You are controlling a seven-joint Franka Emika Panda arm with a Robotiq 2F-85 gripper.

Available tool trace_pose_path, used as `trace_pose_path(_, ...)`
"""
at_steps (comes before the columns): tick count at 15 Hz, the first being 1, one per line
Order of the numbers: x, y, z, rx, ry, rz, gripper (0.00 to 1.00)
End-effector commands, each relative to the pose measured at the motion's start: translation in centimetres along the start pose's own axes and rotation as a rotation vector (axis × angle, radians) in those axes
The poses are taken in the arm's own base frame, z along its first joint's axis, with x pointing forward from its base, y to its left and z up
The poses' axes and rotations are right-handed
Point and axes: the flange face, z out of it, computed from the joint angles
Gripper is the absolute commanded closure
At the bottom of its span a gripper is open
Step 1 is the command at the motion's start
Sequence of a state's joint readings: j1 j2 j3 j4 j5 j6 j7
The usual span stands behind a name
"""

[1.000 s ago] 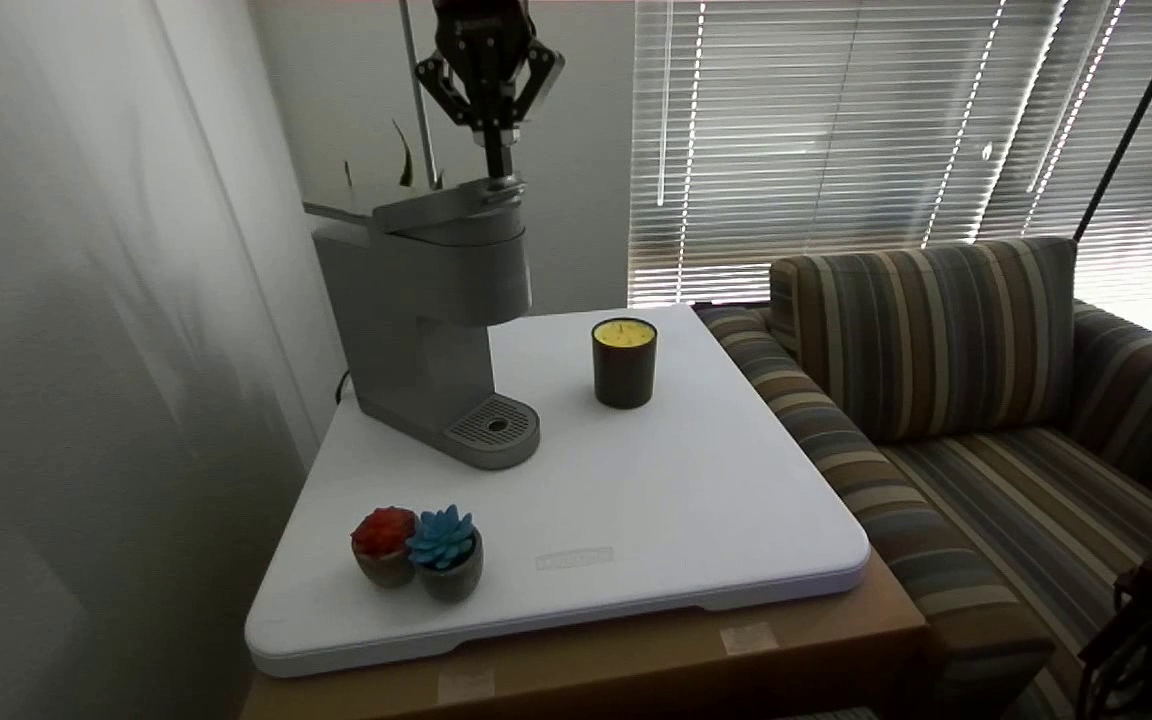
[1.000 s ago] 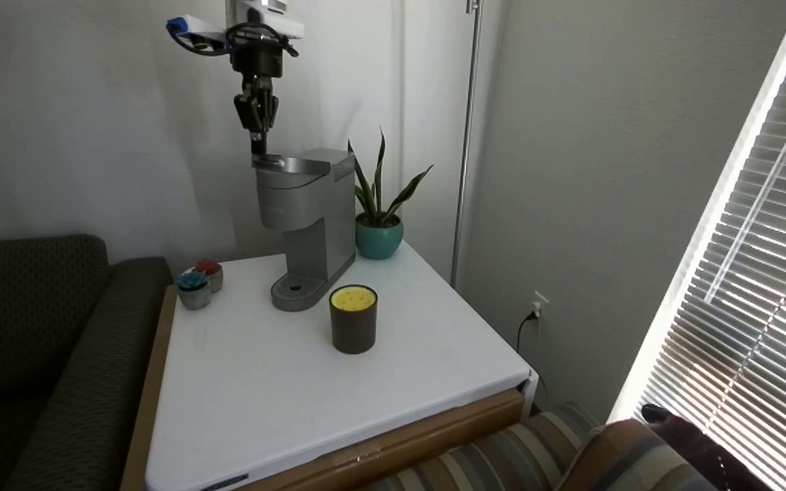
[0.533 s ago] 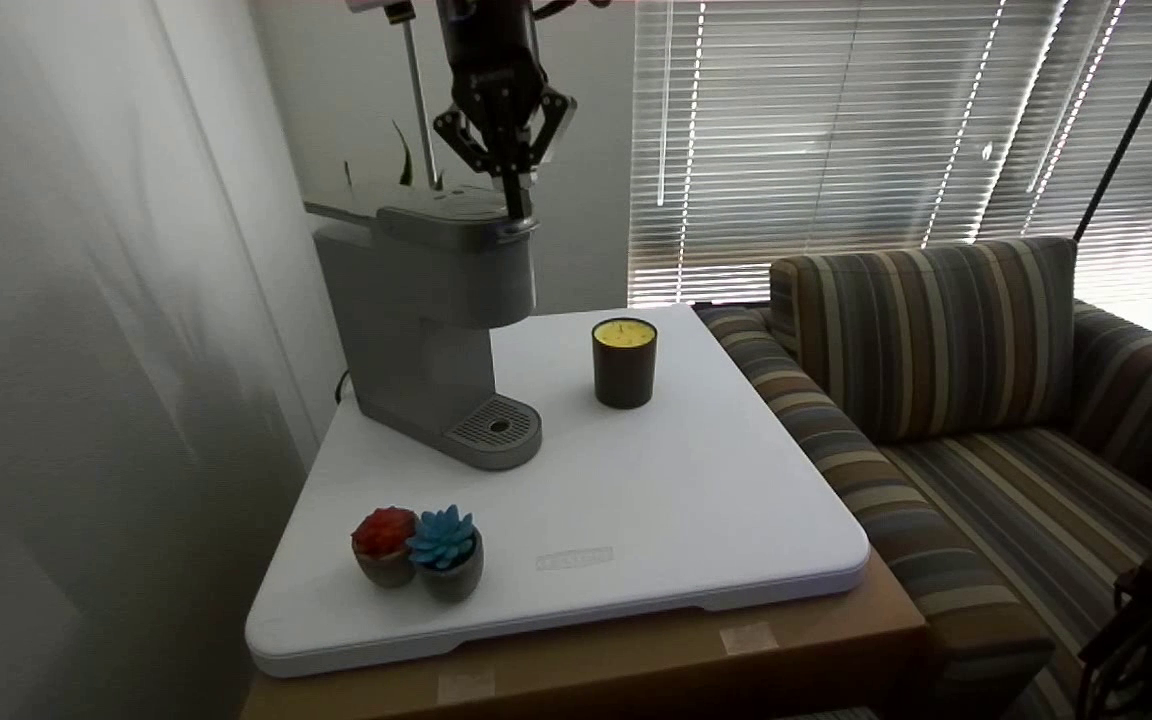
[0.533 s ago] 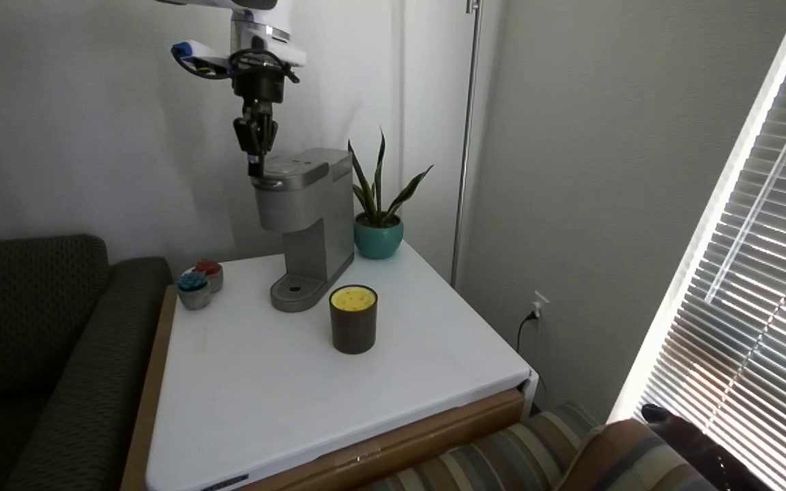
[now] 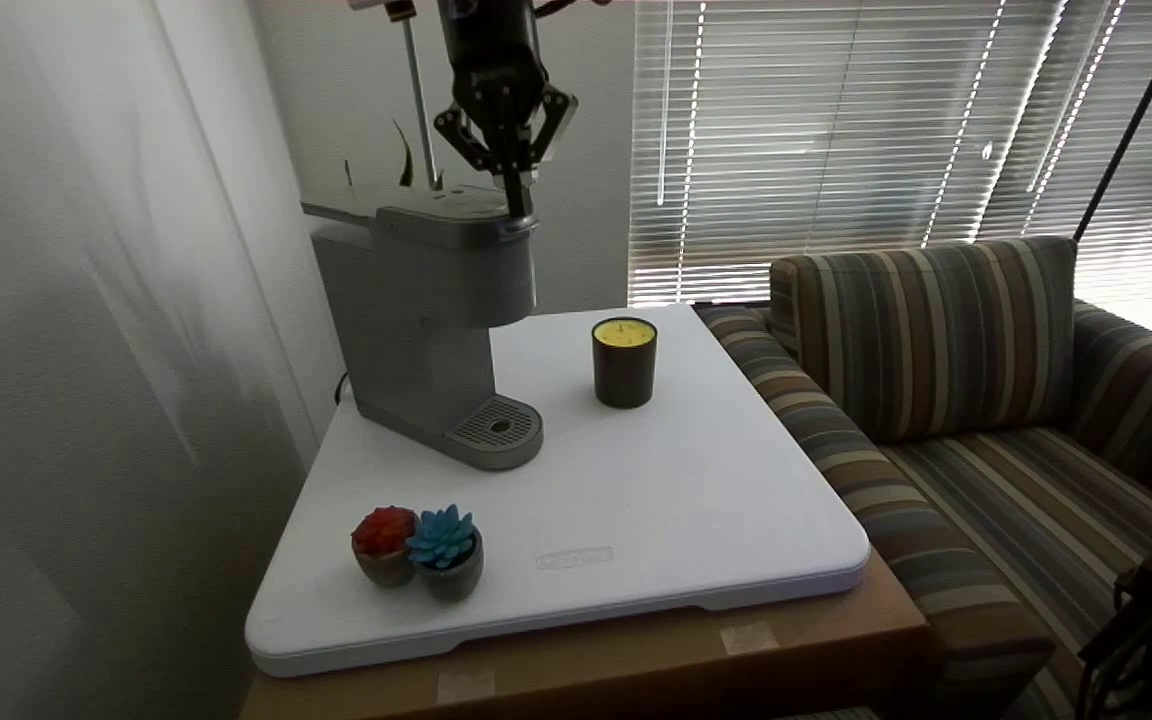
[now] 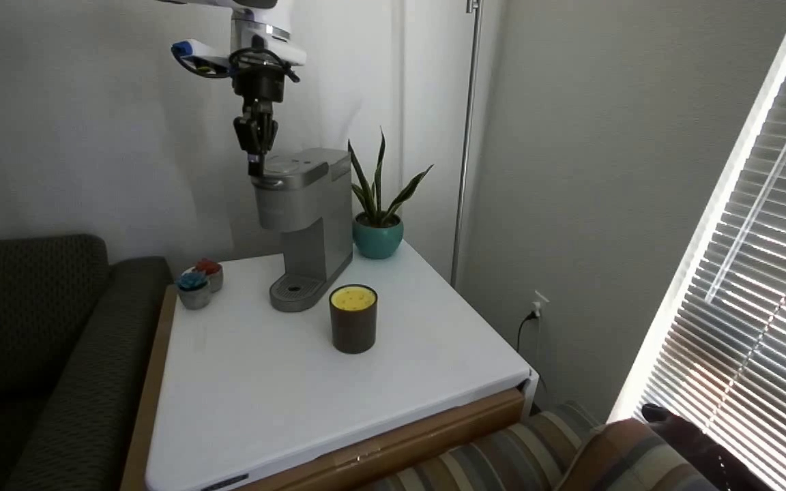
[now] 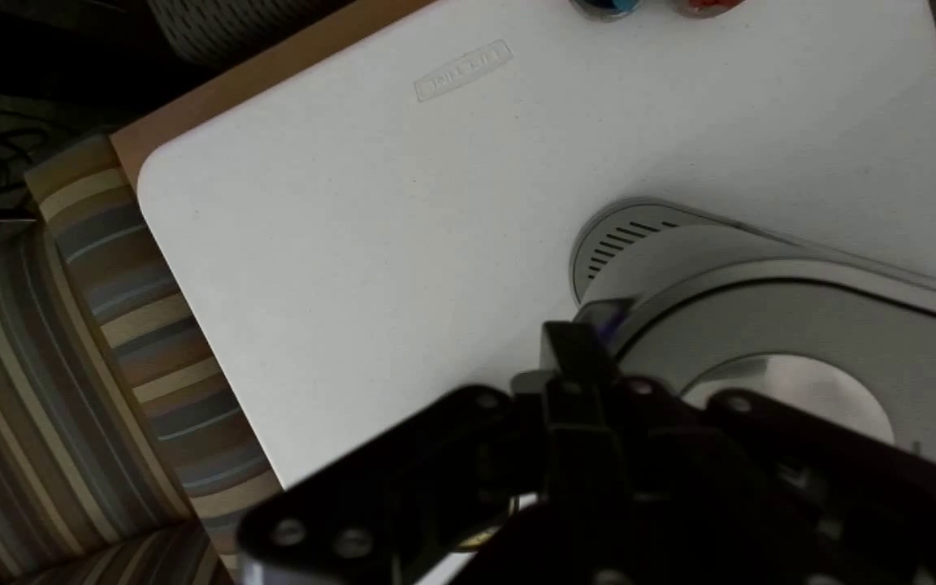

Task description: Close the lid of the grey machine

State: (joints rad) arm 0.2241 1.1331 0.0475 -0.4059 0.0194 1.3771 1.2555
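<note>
The grey machine (image 5: 416,370) stands upright on the white table, in both exterior views (image 6: 336,225). Its lid (image 5: 436,232) lies down flat on the head, with no gap showing; it also shows so in an exterior view (image 6: 301,179). The silvery handle (image 6: 269,184) is at the lid's front edge. My gripper (image 5: 518,212) points down with its fingers together and tips at the lid's front edge by the handle (image 6: 255,170). In the wrist view the shut fingers (image 7: 578,345) hide part of the lid (image 7: 728,321). Nothing shows between them.
A dark candle jar (image 5: 624,370) stands on the white table (image 5: 676,490) near the machine. Two small succulent pots (image 5: 448,570) are at the table's edge. A teal plant pot (image 6: 378,239) stands behind the machine. A wall is close to the machine's back; a striped armchair (image 5: 936,350) stands beside the table.
Since one second ago my gripper has moved down and the lid, raised at its front then, has gone down flat onto the head. Over the last half second almost nothing has moved.
</note>
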Motion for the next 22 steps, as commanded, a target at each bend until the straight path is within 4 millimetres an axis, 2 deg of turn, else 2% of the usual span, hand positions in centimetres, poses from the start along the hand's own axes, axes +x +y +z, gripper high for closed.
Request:
trace_pose_path(1,0.5,0.3,0.5,-0.03,0.008,-0.038,1.0)
trace_pose_path(7,-0.1,1.2,-2.3,-0.05,0.081,-0.099,1.0)
trace_pose_path(12,-0.9,2.2,-5.6,-0.046,0.119,-0.153,1.0)
trace_pose_path(17,-0.4,3.2,-9.5,0.023,0.138,-0.447,1.0)
trace_pose_path(21,0.6,3.8,-10.8,0.035,0.167,-0.671,1.0)
trace_pose_path(22,0.8,3.9,-11.1,0.033,0.171,-0.727,0.74)
